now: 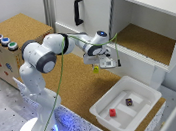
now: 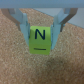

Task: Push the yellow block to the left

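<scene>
End effector (image 1: pixel 99 65) hangs low over the cork counter (image 1: pixel 75 84), just in front of the white cabinet (image 1: pixel 148 14). Wrist view shows the yellow block (image 2: pixel 41 40) sitting between the two fingers (image 2: pixel 23 22), one finger at each side face, N-marked face toward the camera. Fingers look spread about as wide as the block; they actually press it, and the block is lifted clear of the cork. In the exterior view the yellow block (image 1: pixel 96 68) shows directly under the fingertips, so offset between tool and block is basically nil. Judgement: the carry turns on this grip, since a sideways sweep above the counter would carry the block with the fingers. White tray (image 1: pixel 140 88) with red cube (image 1: pixel 112 112) and dark brown cube (image 1: pixel 128 101) lies well apart, toward the exterior view's right and nearer the camera.
</scene>
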